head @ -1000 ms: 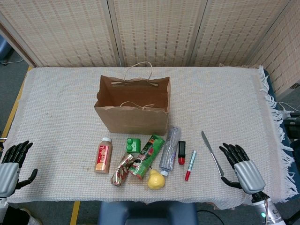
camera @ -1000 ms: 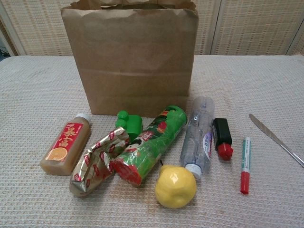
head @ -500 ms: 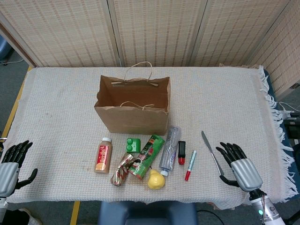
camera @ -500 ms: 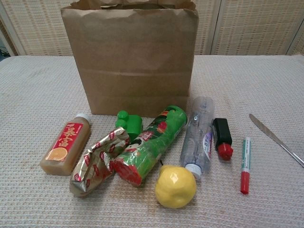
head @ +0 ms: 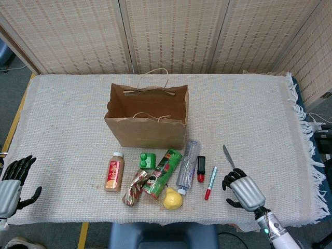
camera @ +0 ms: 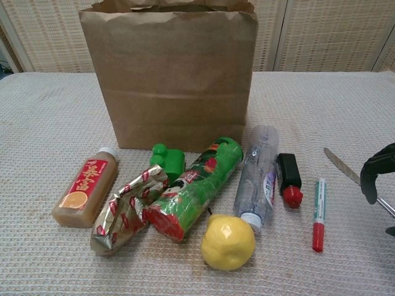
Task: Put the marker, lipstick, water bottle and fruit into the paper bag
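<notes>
The marker lies flat on the tabletop, red cap toward the near edge, just left of the right robot hand. That robot hand hovers with fingers apart and slightly curled, holding nothing, above the handle end of a knife. The lipstick lies just left of the marker, beside the water bottle, and the yellow fruit sits at the bottle's cap end. The paper bag stands upright behind them, mouth open. The left robot hand rests at the far left edge, fingers spread and empty.

Only the head view shows the bag's open mouth and the left robot hand; the chest view catches just the right robot hand's dark fingertips over the knife.
</notes>
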